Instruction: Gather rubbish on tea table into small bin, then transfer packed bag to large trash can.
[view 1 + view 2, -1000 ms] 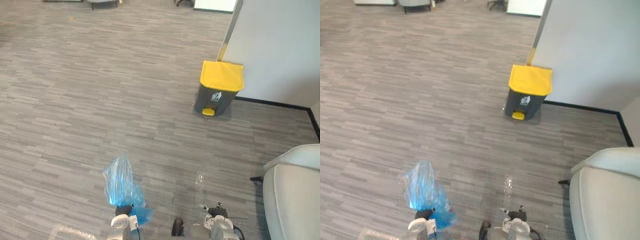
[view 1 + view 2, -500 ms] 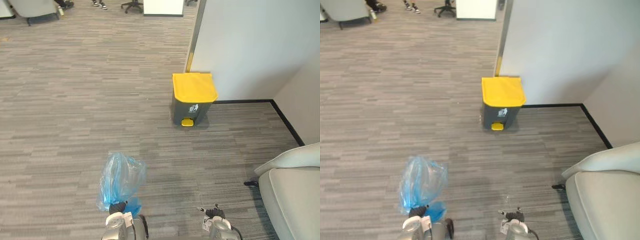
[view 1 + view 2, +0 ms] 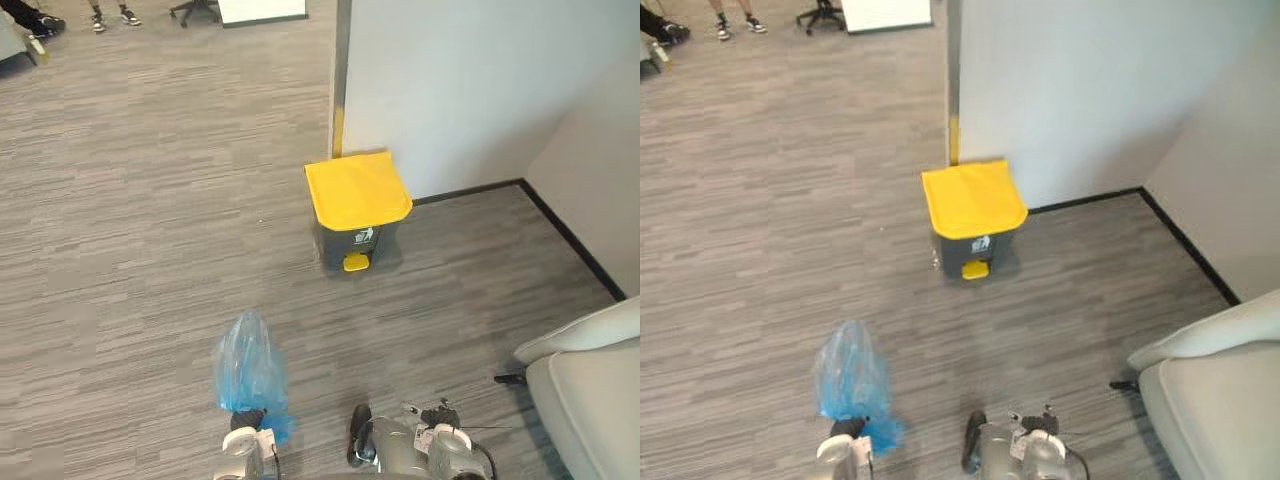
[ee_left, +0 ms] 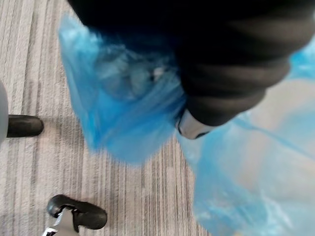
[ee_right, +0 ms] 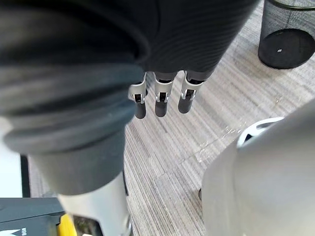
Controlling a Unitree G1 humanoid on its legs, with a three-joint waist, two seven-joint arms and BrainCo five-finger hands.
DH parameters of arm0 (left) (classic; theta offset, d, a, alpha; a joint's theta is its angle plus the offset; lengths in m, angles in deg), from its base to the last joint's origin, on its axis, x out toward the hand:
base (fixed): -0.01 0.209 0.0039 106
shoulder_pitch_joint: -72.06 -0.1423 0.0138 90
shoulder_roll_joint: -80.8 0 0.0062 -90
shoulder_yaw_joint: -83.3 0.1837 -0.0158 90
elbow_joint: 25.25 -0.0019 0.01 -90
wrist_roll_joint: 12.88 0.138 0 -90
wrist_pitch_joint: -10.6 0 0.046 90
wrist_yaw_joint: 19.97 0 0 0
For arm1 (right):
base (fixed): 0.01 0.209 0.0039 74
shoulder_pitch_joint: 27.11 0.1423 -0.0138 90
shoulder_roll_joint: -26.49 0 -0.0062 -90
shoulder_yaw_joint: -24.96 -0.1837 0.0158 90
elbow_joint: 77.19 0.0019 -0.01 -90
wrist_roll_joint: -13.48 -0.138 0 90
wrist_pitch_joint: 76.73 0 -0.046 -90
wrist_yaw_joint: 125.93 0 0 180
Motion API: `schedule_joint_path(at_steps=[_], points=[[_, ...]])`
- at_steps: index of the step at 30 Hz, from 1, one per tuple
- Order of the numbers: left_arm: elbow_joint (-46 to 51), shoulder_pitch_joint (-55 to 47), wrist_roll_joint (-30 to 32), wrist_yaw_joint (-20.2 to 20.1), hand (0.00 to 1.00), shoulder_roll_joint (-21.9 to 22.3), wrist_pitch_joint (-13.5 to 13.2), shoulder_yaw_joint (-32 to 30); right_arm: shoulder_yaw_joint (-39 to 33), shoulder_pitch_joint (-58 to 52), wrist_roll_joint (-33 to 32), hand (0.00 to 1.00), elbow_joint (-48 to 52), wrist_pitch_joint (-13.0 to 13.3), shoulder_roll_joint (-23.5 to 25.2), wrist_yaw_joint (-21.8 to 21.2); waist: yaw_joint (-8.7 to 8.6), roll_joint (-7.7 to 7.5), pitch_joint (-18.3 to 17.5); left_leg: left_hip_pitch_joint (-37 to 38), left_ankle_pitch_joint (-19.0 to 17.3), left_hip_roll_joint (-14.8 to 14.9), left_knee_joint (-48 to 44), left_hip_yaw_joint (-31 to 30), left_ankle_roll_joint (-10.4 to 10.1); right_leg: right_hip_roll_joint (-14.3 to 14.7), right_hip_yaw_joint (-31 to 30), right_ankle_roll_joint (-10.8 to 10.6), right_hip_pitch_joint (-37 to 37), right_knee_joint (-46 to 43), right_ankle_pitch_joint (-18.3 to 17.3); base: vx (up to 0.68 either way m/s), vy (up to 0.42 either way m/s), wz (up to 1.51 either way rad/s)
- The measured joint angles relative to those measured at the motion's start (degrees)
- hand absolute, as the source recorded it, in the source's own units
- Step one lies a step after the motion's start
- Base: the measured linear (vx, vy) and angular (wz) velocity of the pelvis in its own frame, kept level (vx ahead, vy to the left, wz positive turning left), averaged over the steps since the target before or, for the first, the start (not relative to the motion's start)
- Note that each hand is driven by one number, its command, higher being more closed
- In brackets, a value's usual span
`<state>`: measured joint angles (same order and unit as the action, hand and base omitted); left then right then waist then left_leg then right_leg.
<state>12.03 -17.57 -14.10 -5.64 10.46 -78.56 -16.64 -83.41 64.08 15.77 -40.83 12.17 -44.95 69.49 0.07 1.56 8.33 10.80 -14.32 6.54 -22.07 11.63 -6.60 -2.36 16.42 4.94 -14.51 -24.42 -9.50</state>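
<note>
So, blue bag: translucent plastic with something bundled inside, hanging from the left hand clear of the grey striped floor, just ahead of the robot on its left.
left hand: low at the near edge of the head views, closed on the gathered plastic of the blue bag; in its wrist view the plastic bunches right against the dark ribbed cover, which hides most of the fingers.
right hand: low on the robot's right, fingers straight and pointing down at the floor, holding nothing, well apart from the blue bag.
large trash can: grey body, yellow lid closed, yellow pedal at the foot; it stands against the corner of the white wall, ahead of the blue bag and a little to the right, well apart from it.
white seat: at the right edge, near the right hand.
black mesh bin: on the floor in the right wrist view, beyond the fingers.
person's shoes: far off at the top left.
</note>
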Motion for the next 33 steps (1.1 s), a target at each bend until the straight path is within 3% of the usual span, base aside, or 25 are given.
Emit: schedule_joint_path(at_steps=[1,2,4,6,7,8,9,10,11,12,14,16,18,19,20,21,22,24,26,27,28,30,33], points=[[0.7,0.1,0.0,-0.1,1.00,0.0,-0.1,0.8,0.8,-0.4,0.0,0.00,0.0,0.0,-0.1,0.1,-0.06,-0.09,0.0,-3.8,2.8,1.1,-9.5,-1.9,-2.1,0.9,0.0,-0.3,2.9,2.3,-0.9,0.36,-0.122,-0.03],[1.6,-0.2,0.0,-0.2,1.00,-0.5,-0.2,1.0,2.9,-0.6,-0.1,0.00,0.0,0.0,-0.1,0.2,0.45,0.19,0.1,-10.7,7.9,3.5,-24.9,-2.7,-2.2,2.4,-1.5,0.0,6.7,6.0,-1.3,0.32,-0.074,-0.29],[2.7,-1.1,0.0,-0.1,1.00,-0.4,-0.2,0.8,3.4,-0.6,-0.2,0.00,-0.1,-0.1,0.5,0.2,1.86,0.53,-0.1,-17.4,3.6,5.7,-34.1,-2.0,0.3,3.6,-3.7,1.0,9.6,8.2,-2.0,0.30,0.046,-0.77],[3.2,-2.1,-0.1,-0.1,1.00,-0.4,0.0,0.9,2.9,-0.9,-0.3,0.00,0.0,-0.4,1.7,0.2,2.17,-0.88,0.3,-21.3,-0.2,6.2,-27.8,0.7,2.4,3.1,-6.2,-0.1,13.3,10.9,-1.3,0.33,0.062,-0.75],[4.1,-2.3,0.0,-0.1,1.00,-0.4,-0.1,0.8,2.9,-1.0,-0.6,0.00,0.0,-0.5,1.7,0.2,2.24,-0.96,0.2,-21.9,-0.8,6.2,-22.4,1.1,2.6,2.9,-7.2,-0.6,14.6,11.9,-1.3,0.40,0.141,-0.70],[4.4,-2.3,0.0,-0.1,1.00,-0.4,0.0,0.7,2.6,-1.2,-0.7,0.00,0.0,-0.5,1.7,0.3,2.72,-1.21,0.1,-22.1,-0.6,5.9,-11.5,0.7,2.9,2.4,-9.0,-1.9,16.5,12.9,-1.8,0.32,0.134,-0.57],[4.4,-2.4,0.0,-0.1,1.00,-0.4,0.0,0.7,2.5,-1.4,-0.7,0.00,0.0,-0.5,1.8,0.4,2.74,-1.21,0.0,-22.5,-0.2,5.6,-8.1,0.0,3.2,2.2,-9.6,-2.3,16.9,12.9,-2.1,0.38,0.206,-0.57],[4.3,-2.3,0.0,-0.1,1.00,-0.4,0.0,0.7,2.4,-1.3,-0.7,0.00,0.0,-0.5,1.8,0.4,2.74,-1.20,0.0,-22.7,1.5,4.6,-1.7,-1.9,3.0,1.3,-10.8,-3.5,17.7,12.8,-2.8,0.38,0.285,-0.56],[3.9,-2.3,0.0,0.0,1.00,0.0,-0.1,0.4,2.1,-1.5,-0.7,0.00,0.0,-0.5,1.7,0.4,2.96,-1.44,-0.7,-22.1,8.4,2.8,3.9,-4.4,1.8,0.2,-12.8,-5.2,17.9,12.6,-3.8,0.44,0.346,-0.65],[3.5,-2.4,0.0,0.0,1.00,-0.2,-0.1,0.3,2.3,-1.5,-0.6,0.00,-0.5,-0.6,1.7,0.4,3.29,-2.24,-0.9,-21.4,9.0,1.6,4.3,-3.6,1.4,-0.7,-14.2,-6.4,18.0,12.6,-4.1,0.35,0.292,-0.46],[3.4,-2.3,0.0,0.2,1.00,-0.3,0.0,-0.2,2.6,-1.7,-0.5,0.00,-0.9,-0.6,1.7,0.3,3.13,-3.65,-1.7,-20.5,7.8,-0.3,4.9,-1.0,3.1,-3.3,-15.1,-7.7,17.6,12.5,-3.5,0.28,0.265,-0.29],[3.4,-2.3,0.0,0.2,1.00,-0.2,0.0,-0.2,2.8,-1.7,-0.5,0.00,-0.9,-0.6,1.7,0.3,3.71,-3.67,-1.8,-18.4,6.0,-1.4,5.2,1.7,4.6,-4.9,-16.3,-9.2,17.3,10.8,-2.5,0.24,0.277,-0.54],[3.3,-2.6,0.0,0.2,1.00,-0.2,0.0,0.1,2.9,-1.4,-0.5,0.00,-0.8,-0.5,1.5,0.2,3.66,-2.87,-1.7,-15.5,3.7,-1.7,5.9,3.7,5.3,-5.2,-17.5,-10.0,13.4,0.9,-1.9,0.16,0.248,-0.58],[3.1,-2.6,0.0,0.2,1.00,-0.5,0.0,0.6,2.9,-1.6,-0.4,0.00,-0.8,-0.5,1.4,0.1,3.63,-2.64,-1.4,-13.9,2.3,-2.0,6.1,4.2,5.6,-5.8,-17.2,-10.6,9.3,-8.4,-0.9,0.13,0.203,-0.42],[2.8,-2.6,-0.1,0.3,1.00,-0.8,0.0,0.9,2.9,-1.9,-0.3,0.00,-0.1,-0.6,1.2,0.0,3.47,-2.26,-0.9,-12.1,1.2,-2.3,6.2,4.9,5.8,-6.5,-17.0,-10.2,4.6,-17.7,0.0,0.21,0.192,-0.31],[2.3,-2.7,-0.1,0.4,1.00,-1.2,0.1,0.9,2.9,-2.3,-0.2,0.00,1.2,-0.4,1.1,0.0,3.05,-2.31,-0.9,-9.7,-0.1,-2.4,6.6,5.2,5.6,-6.5,-15.6,-9.8,1.0,-23.4,-1.3,0.20,0.126,-0.16],[2.3,-2.7,-0.1,0.5,1.00,-1.4,0.1,0.9,2.9,-2.3,-0.1,0.00,1.3,-0.3,1.1,0.0,2.99,-2.44,-1.0,-8.5,-0.2,-2.5,7.3,5.3,5.6,-6.6,-14.4,-9.7,0.2,-23.8,-2.1,0.21,0.104,-0.02],[2.2,-2.5,-0.1,0.4,1.00,-1.4,0.0,0.9,2.9,-2.4,-0.1,0.00,1.1,0.0,1.1,0.0,2.52,-2.72,-1.0,-5.4,-0.5,-2.5,10.1,5.2,6.1,-6.4,-9.2,-9.0,-1.3,-19.9,-4.1,0.20,0.028,0.17],[1.3,-2.1,-0.1,0.4,1.00,-1.1,0.0,0.9,2.8,-2.1,0.0,0.00,1.0,0.1,1.1,0.0,2.05,-2.71,-1.1,-3.5,-0.7,-2.5,11.7,4.3,5.0,-4.5,-6.9,-8.3,-2.9,-9.8,-3.3,0.33,-0.041,0.28],[1.0,-2.1,-0.1,0.4,1.00,-1.0,0.0,0.9,2.8,-2.1,-0.1,0.00,0.9,0.1,1.1,0.0,1.91,-2.76,-1.1,-3.0,-1.3,-2.5,11.8,3.8,4.4,-3.5,-7.0,-7.3,-3.0,-4.1,-1.1,0.50,-0.118,0.42],[0.7,-2.2,-0.1,0.3,1.00,-1.1,0.0,0.8,2.7,-2.2,-0.1,0.00,0.5,0.0,1.1,0.0,1.82,-3.49,-1.3,-2.1,-2.1,-3.4,11.7,2.1,3.4,-2.5,-7.9,-4.2,-1.8,3.5,5.5,0.46,-0.105,0.44],[-0.2,-1.7,0.0,0.1,1.00,-0.3,0.0,0.6,1.6,-1.3,0.1,0.00,0.0,0.0,0.2,-0.1,1.74,-0.99,-1.2,-1.0,-2.1,-1.5,11.3,-0.9,2.2,-1.3,-6.1,-2.9,-0.1,2.6,5.0,0.51,-0.111,0.35],[-0.2,-1.7,0.0,0.0,1.00,0.0,0.0,0.8,1.6,-0.6,0.1,0.00,-1.2,-0.1,-0.4,-0.2,1.82,0.19,-1.2,-1.3,-0.4,-0.2,8.6,-3.6,0.7,-1.0,-4.2,-2.6,2.3,2.7,1.7,0.35,-0.142,0.25]])
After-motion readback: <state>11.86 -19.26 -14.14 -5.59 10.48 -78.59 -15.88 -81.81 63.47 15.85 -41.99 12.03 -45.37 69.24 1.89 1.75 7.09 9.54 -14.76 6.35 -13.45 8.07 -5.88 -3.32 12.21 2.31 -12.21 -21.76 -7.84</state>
